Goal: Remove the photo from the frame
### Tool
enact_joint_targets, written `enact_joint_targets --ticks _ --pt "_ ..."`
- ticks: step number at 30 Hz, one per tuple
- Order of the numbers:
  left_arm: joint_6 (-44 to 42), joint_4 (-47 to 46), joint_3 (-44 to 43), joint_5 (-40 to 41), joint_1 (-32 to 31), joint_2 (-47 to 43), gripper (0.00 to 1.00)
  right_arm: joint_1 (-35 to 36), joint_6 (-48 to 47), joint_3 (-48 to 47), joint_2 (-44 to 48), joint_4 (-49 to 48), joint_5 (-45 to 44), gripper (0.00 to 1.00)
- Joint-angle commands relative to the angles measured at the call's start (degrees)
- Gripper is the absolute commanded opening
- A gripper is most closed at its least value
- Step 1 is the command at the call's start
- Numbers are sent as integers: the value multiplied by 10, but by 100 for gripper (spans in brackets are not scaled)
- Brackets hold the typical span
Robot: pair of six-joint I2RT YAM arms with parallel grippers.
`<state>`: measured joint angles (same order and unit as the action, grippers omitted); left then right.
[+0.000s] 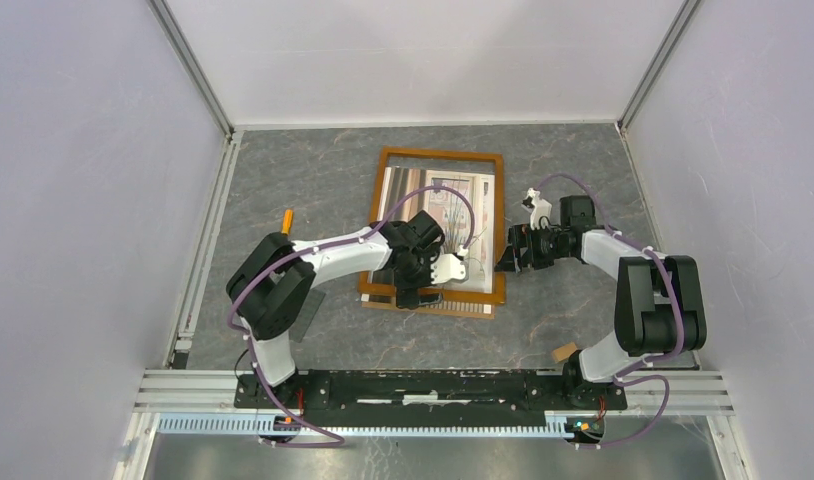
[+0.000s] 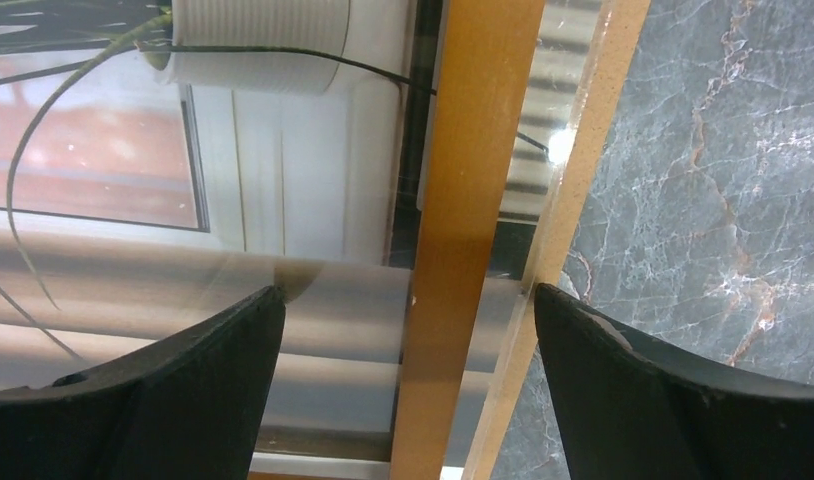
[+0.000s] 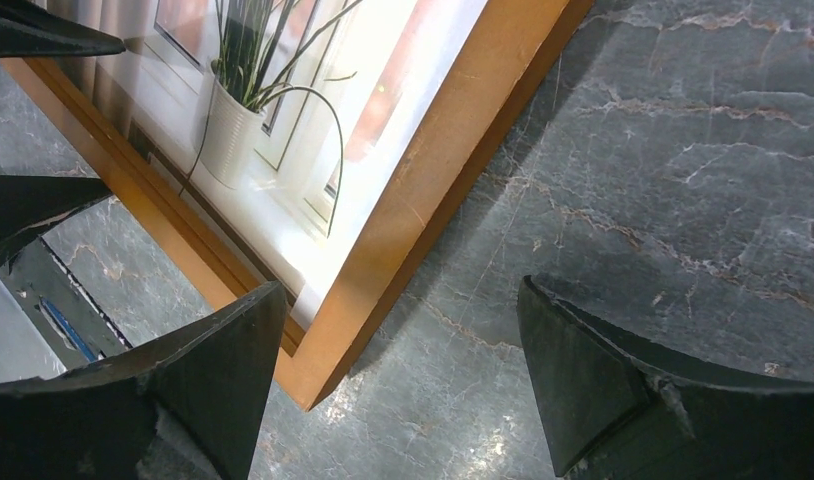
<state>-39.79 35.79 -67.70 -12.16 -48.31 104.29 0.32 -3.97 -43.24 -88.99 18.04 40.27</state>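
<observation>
**Top external view.** A grey marbled surface (image 1: 313, 170) is enclosed by pale walls and aluminium rails. The frame (image 1: 500, 215) lies flat at mid-surface. The photo (image 1: 471, 195) shows inside its border, and a pale margin juts past the frame's near side. Whether the print sits in the frame or under it cannot be told. The left arm covers the near-left part of the frame, with the left pincer (image 1: 416, 296) over the near border. The right pincer (image 1: 505, 256) is just beside the frame's right border. A small orange item (image 1: 287, 219) lies well apart to the left, too small to identify.

**Left wrist view.** The left pincer (image 2: 408, 292) has its fingers (image 2: 183, 390) wide apart, clamped on nothing. Between them runs an orange-brown bar of the frame (image 2: 468, 180). Left of the bar the photo (image 2: 253, 150) shows a white ribbed pot and a window. Right of it are a glossy strip and a paler tan edge (image 2: 583, 160), of unclear origin, then the bare surface (image 2: 723, 150). The view is close and crops the rest.

**Right wrist view.** The right pincer (image 3: 401, 288) also stands apart, empty, above the surface (image 3: 683, 150). Its left finger (image 3: 213, 370) overlaps a corner of the frame (image 3: 453, 170), but contact cannot be judged. The photo (image 3: 283, 130) is partly washed out by glare. Dark wedge shapes (image 3: 28, 205) at the left edge are cut off and cannot be identified.
</observation>
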Motion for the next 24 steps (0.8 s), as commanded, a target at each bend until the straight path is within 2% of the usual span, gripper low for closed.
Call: enact_joint_targets --ticks 1,5,8,15,24 --pt "-22 -41 27 26 -7 -19 100 0 -3 6 6 -7 6 91" --pt "-12 -63 33 53 -10 -18 99 1 -1 8 5 -8 5 91" --pt "6 -69 20 70 -9 -10 95 0 -2 12 6 -9 4 91" --pt "22 -65 -8 57 1 -10 82 0 -6 18 11 -4 3 91" --pt "41 -62 -37 49 18 6 58 1 -8 35 19 -4 4 91"
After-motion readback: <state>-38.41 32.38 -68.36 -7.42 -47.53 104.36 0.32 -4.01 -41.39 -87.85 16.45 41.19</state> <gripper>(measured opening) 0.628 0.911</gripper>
